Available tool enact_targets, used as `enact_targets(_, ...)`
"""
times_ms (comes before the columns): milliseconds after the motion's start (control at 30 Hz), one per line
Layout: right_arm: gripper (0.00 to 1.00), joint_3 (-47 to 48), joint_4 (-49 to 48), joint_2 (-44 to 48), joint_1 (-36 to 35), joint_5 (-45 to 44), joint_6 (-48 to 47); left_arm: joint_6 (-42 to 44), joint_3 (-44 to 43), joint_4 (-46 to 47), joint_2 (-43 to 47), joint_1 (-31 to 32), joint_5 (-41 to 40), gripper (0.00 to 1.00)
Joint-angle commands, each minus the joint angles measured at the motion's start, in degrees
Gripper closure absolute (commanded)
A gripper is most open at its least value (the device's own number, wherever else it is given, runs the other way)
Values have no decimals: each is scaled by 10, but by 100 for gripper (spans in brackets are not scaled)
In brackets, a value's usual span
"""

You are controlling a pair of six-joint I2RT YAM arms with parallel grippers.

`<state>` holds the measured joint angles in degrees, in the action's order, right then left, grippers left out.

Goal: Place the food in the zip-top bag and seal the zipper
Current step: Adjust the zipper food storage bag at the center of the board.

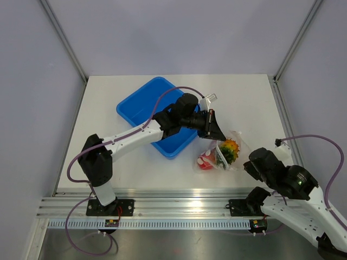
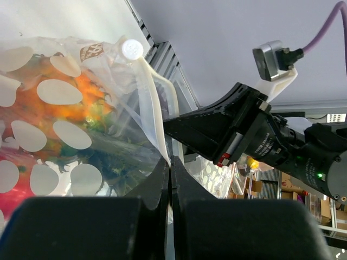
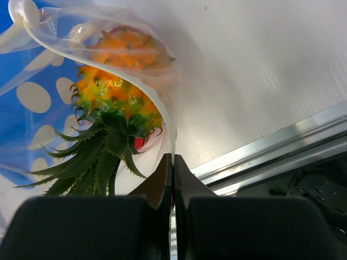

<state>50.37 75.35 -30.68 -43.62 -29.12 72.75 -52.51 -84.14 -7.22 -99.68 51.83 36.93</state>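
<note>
Findings on the zip-top bag (image 1: 237, 140): it is over the worktop (image 1: 244, 97) just right of the blue tray (image 1: 142, 105), and it lies between your two tools. The pineapple (image 3: 116, 100) is inside it. Its orange body shows through the dotted film, and its green crown points toward the right wrist camera. A red fruit (image 1: 205, 161) sits at the bag's near-left end, touching the pineapple's leaves. A second red fruit cannot be made out in any view.

Left tool (image 2: 169, 170): it reaches across the tray's near corner to the bag's far edge. Its fingers are pressed together, with no gap showing. The pale zipper (image 2: 152, 108) strip runs down from a round white tab straight into the closing line, so this tool is pinching the bag at its mouth.

Right tool (image 3: 172, 162): it stands at the bag's near-right edge, close to the worktop's metal rail. Its fingers are likewise pressed together. The film's curved edge runs past the pineapple into their seam, so it is pinching the bag there.

The bag does not rest fully on the worktop; it is partly lifted.
</note>
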Motion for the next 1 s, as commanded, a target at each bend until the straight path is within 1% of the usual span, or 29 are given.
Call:
enact_targets(0, 100, 32, -46, -15, -3, -28, -37, 7, 0, 24, 28, -5, 16, 100)
enact_targets(167, 100, 86, -86, -104, -3, -17, -124, 7, -5, 21, 24, -4, 10, 100)
enact_targets(333, 100, 135, -131, -180, -3, -1, -183, 14, -28, 3, 22, 4, 2, 100)
enact_targets(533, 100, 150, -167, -214, -3, 15, -213, 17, -34, 0, 18, 10, -7, 100)
enact_targets(700, 100, 149, -163, -210, -3, 6, -236, 19, -26, 5, 20, 11, -9, 100)
enact_targets(767, 100, 148, -164, -201, -3, 0, -260, 26, -24, 4, 23, 11, -12, 100)
enact_targets(833, 100, 141, -184, -185, -3, 10, -304, 36, -30, -12, 24, 11, -12, 82)
enact_targets(867, 100, 137, -193, -178, -3, 14, -319, 55, -32, -23, 26, 10, -19, 72)
enact_targets(900, 100, 132, -206, -171, -3, 19, -335, 64, -42, -49, 27, 8, -26, 61)
enact_targets(933, 100, 129, -213, -159, -3, 31, -365, 75, -46, -61, 29, 6, -33, 47)
enact_targets(967, 99, 126, -220, -154, -3, 42, -382, 93, -50, -72, 38, 2, -44, 40)
